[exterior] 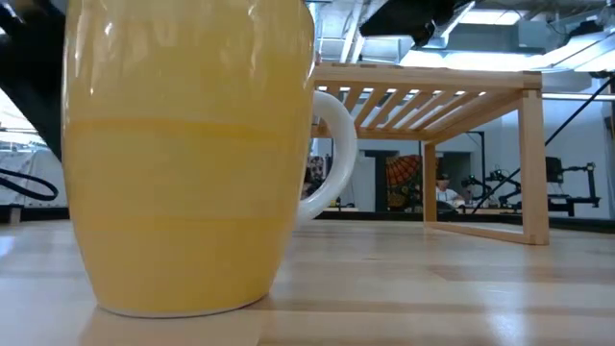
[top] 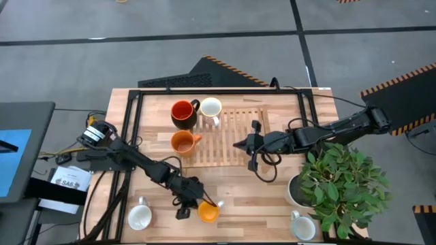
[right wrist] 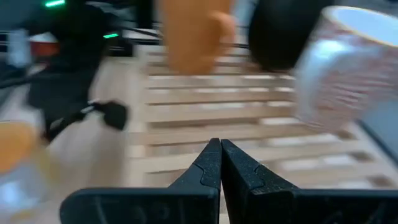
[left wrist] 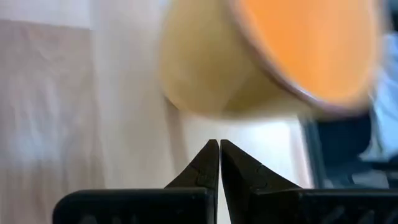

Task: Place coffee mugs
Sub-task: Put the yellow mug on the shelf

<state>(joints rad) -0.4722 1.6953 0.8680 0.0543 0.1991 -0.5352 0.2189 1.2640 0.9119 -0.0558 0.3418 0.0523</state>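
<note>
Standing upright: yellow, orange-lined mug (top: 208,212)

The left gripper (left wrist: 219,163) has its 2 fingertips pressed together, empty; an orange-lined mug (left wrist: 267,56) sits just beyond them.

Bare bench (top: 238,194) lies open between the slatted rack (top: 228,136) and front edge; the plant (top: 344,187) crowds the right front corner.
</note>
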